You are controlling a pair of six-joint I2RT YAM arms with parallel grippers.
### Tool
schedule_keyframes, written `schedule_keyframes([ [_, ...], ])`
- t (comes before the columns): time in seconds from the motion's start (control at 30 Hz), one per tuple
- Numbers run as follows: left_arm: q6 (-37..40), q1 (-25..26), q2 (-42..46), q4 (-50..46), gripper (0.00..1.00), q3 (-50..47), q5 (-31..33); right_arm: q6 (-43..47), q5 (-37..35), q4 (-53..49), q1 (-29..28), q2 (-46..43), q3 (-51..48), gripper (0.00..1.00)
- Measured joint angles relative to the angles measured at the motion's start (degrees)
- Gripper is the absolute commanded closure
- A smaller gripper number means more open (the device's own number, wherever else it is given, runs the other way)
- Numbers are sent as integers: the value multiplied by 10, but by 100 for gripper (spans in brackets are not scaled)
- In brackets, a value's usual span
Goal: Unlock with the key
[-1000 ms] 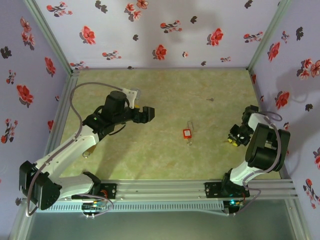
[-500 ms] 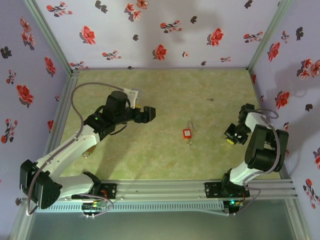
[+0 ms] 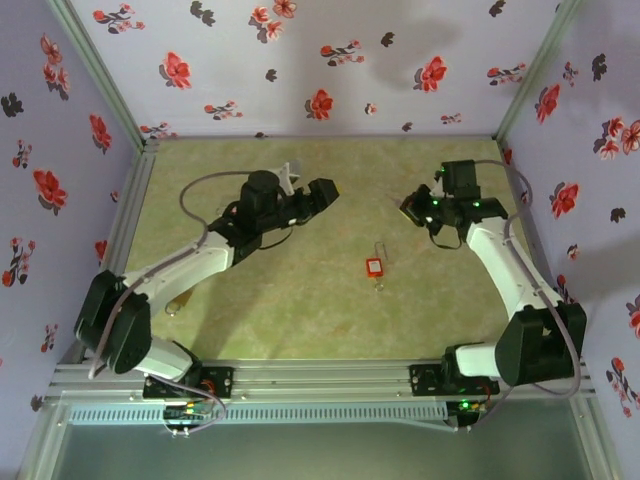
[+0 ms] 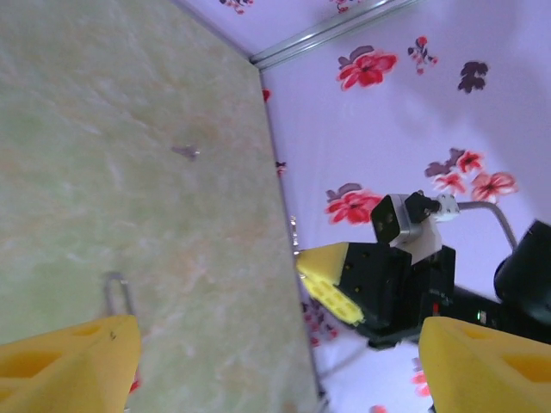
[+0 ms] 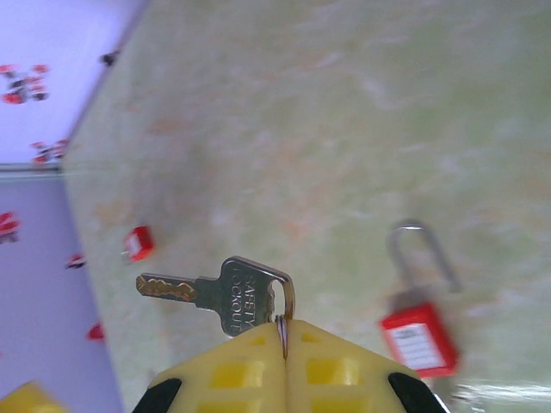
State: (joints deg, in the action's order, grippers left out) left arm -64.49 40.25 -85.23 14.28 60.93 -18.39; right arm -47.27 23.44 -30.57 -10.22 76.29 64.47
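We are gripping the silver key (image 5: pixel 228 297) in the clenched right jaws; the left jaws are hanging released. The red padlock (image 3: pixel 374 267) is lying on the tabletop (image 3: pixel 300 310), its shackle open: inserting and turning are remaining.

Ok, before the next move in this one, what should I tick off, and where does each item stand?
1. Key gripped: ok. The right end effector is shut on its ring.
2. Padlock located: ok. It lies flat on the table, apart from both arms.
3. Padlock steadied: not ok. The left end effector is open and not on it.
4. Key blade aimed at the padlock: not ok. In the right wrist view the blade points sideways, away from it.
5. Keyhole position: cannot tell.
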Motion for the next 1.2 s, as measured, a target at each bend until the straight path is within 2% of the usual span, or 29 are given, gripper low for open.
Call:
schedule_keyframes([
  [0.1, -45, 13, -38, 29, 27, 29, -3, -38, 4, 30, -42, 12, 22, 100],
  [0.27, -96, 23, -72, 50, 34, 52, 0, -69, 4, 54, -95, 26, 37, 100],
  [0.53, -141, 22, -89, 37, 51, 63, 12, -98, -1, 74, -135, 28, 34, 100],
  [0.63, -155, 22, -96, 37, 64, 62, 14, -104, -3, 77, -142, 28, 30, 100],
  [0.77, -166, 18, -97, 37, 74, 61, 18, -106, -5, 83, -149, 28, 28, 100],
  [0.87, -165, 16, -98, 35, 87, 61, 19, -112, -5, 87, -155, 28, 23, 100],
  [1.0, -164, 7, -105, 17, 99, 61, 20, -116, -10, 97, -160, 27, 21, 100],
  [1.2, -160, 2, -105, 10, 100, 61, 15, -119, -15, 97, -165, 27, 18, 100],
])
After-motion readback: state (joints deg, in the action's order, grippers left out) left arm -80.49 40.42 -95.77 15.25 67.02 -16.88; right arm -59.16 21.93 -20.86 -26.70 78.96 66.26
